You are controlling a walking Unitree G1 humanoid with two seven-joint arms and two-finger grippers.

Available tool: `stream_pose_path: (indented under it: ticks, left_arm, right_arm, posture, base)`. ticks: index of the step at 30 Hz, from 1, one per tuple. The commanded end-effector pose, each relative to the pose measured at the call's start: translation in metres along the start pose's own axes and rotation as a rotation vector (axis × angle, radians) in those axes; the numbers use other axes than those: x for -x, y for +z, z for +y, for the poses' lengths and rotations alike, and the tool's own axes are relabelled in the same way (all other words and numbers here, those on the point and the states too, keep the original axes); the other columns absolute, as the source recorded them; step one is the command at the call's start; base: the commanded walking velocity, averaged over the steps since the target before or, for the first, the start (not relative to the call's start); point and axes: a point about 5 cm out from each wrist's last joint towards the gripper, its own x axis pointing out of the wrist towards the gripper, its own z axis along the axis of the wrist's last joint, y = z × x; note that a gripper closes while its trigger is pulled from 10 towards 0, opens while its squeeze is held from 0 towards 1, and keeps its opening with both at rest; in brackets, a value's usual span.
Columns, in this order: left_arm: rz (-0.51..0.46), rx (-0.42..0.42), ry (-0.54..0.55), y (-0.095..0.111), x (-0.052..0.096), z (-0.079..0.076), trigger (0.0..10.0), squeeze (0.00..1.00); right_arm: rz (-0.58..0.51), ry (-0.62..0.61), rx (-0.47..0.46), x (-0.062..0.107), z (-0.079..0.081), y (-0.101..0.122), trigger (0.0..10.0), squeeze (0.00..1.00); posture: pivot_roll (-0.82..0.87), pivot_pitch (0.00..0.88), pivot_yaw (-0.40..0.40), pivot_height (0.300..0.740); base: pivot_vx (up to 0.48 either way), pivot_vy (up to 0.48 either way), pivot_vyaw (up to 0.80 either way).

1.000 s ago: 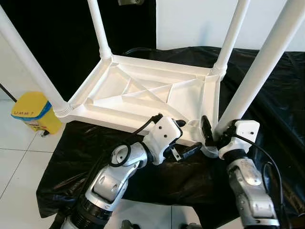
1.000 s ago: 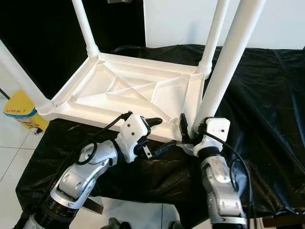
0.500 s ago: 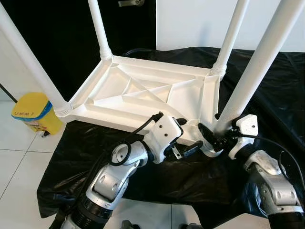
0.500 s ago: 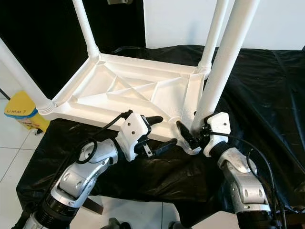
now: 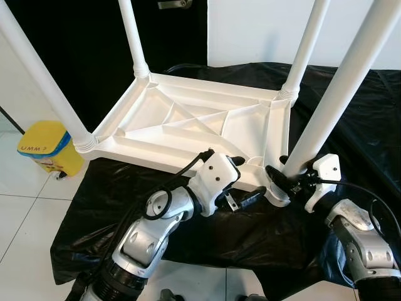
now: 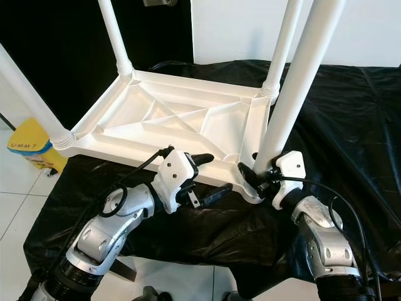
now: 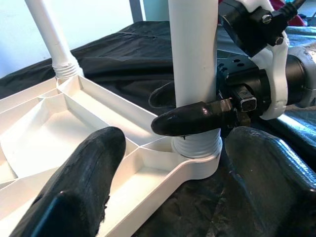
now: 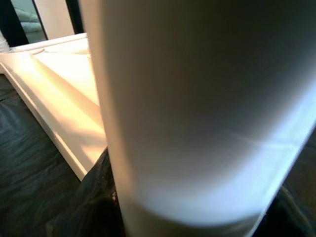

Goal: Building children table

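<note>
1. The table (image 5: 188, 119), white plastic, lies upside down on a black sheet (image 5: 351, 113), its ribbed underside facing up and four legs rising from the corners.
2. Landmark: the near leg (image 5: 332, 100), the thick white one at the table corner closest to the robot's right side. It stands slightly tilted in its ringed socket (image 7: 197, 148).
3. The right gripper (image 5: 283, 180) is at the base of the near leg, just above the socket. Its black fingers (image 7: 190, 118) wrap the leg from two sides, closed against it.
4. In the right wrist view the near leg (image 8: 197, 108) sits very close to the lens, with the table's edge beside it.
5. The left gripper (image 5: 241, 182) is just beside the near leg, on the side toward the table's middle, at the table's near rim. Its fingers (image 7: 84, 177) are spread wide, one over the rim and ribs, the other over the sheet, gripping nothing.
6. The far leg (image 5: 304, 47) stands beyond the near leg along the same short side of the table.
7. A yellow bin (image 5: 47, 147) stands on the white tile floor (image 5: 25, 213), well apart from the near leg, past the table's opposite end.
</note>
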Motion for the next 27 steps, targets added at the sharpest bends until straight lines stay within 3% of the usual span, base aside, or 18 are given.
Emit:
stream_pose_path:
  ticks: [1, 8, 15, 17, 18, 19, 21, 27]
  left_arm:
    - [0.004, -0.005, 0.039, 0.002, 0.000, 0.003, 10.0, 0.00]
    - [0.020, -0.010, 0.062, -0.001, 0.004, 0.011, 10.0, 0.00]
    - [0.019, 0.005, 0.064, -0.002, 0.004, 0.006, 10.0, 0.00]
    - [0.014, 0.015, 0.072, -0.001, 0.004, 0.007, 10.0, 0.00]
    - [0.015, 0.018, 0.075, -0.001, 0.004, 0.008, 10.0, 0.00]
    - [0.015, 0.018, 0.075, -0.001, 0.004, 0.008, 10.0, 0.00]
    - [0.018, 0.018, 0.090, -0.001, 0.006, 0.011, 10.0, 0.00]
    - [0.026, 0.008, 0.104, -0.003, 0.008, 0.014, 10.0, 0.00]
  right_arm:
    - [0.070, -0.030, -0.066, 0.005, 0.003, -0.019, 10.0, 0.00]
    - [0.074, -0.123, -0.050, 0.005, 0.007, -0.020, 10.0, 0.00]
    - [0.121, -0.255, -0.027, 0.005, 0.011, -0.023, 10.0, 0.00]
    - [0.110, -0.317, -0.052, 0.005, 0.013, -0.023, 10.0, 0.00]
    - [0.109, -0.427, -0.057, 0.005, 0.015, -0.023, 10.0, 0.00]
    - [0.109, -0.427, -0.057, 0.005, 0.015, -0.023, 10.0, 0.00]
    - [0.113, -0.590, -0.097, 0.004, 0.026, -0.024, 10.0, 0.00]
    - [0.082, -0.638, -0.174, -0.008, 0.048, -0.022, 10.0, 0.00]
  posture:
    - [-0.13, 0.127, 0.020, 0.740]
    - [-0.14, 0.156, 0.020, 0.740]
    - [-0.14, 0.161, 0.012, 0.740]
    - [-0.13, 0.185, 0.003, 0.740]
    - [-0.13, 0.180, 0.004, 0.740]
    - [-0.13, 0.180, 0.004, 0.740]
    - [-0.12, 0.185, 0.000, 0.740]
    - [-0.12, 0.162, -0.003, 0.740]
  base:
    - [0.000, 0.000, 0.00]
    - [0.000, 0.000, 0.00]
    - [0.000, 0.000, 0.00]
    - [0.000, 0.000, 0.00]
    - [0.000, 0.000, 0.00]
    - [0.000, 0.000, 0.00]
    - [0.000, 0.000, 0.00]
    - [0.000, 0.000, 0.00]
